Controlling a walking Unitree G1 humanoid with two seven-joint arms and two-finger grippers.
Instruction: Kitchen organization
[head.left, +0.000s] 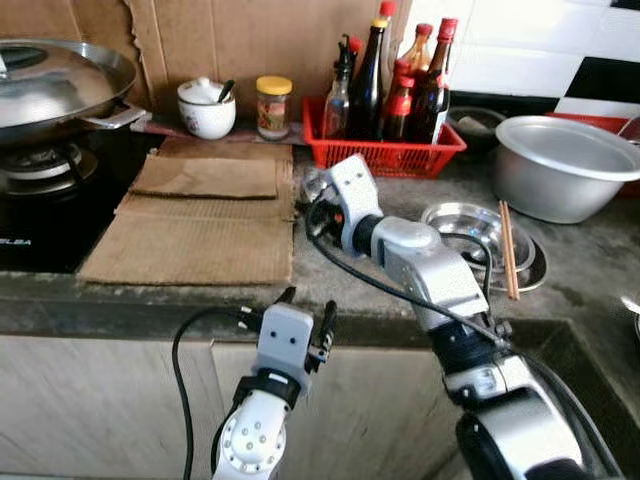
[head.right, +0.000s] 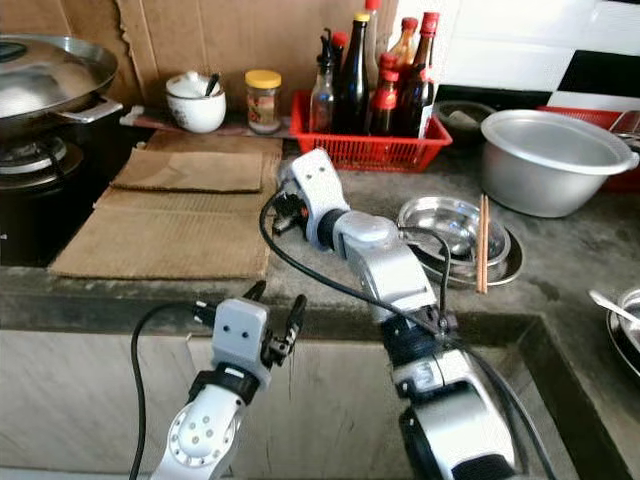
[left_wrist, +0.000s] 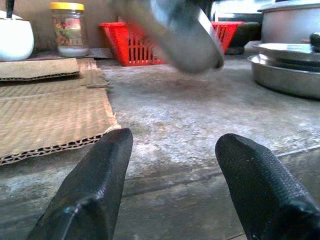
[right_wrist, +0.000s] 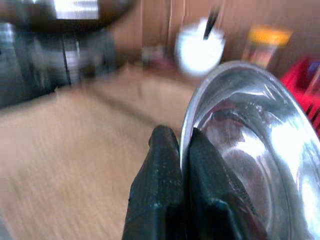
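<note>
Robot lifts a steel bowl by its rim at a crowded kitchen bench.

Left eye view: the right hand (head.left: 318, 200) reaches over the bench (head.left: 400, 270) just in front of the red basket (head.left: 385, 152) of sauce bottles; the left hand (head.left: 305, 312) hovers at the bench's front edge, well short of that basket. Left wrist view: the left fingers (left_wrist: 85, 200) stand spread and empty, basket far beyond. Right wrist view: the right fingers (right_wrist: 160, 195) pinch the thin rim of a steel bowl (right_wrist: 250, 150), blurred, basket just behind it. With so narrow a bite, the bowl could swivel or slip, likely striking the bottles.
</note>
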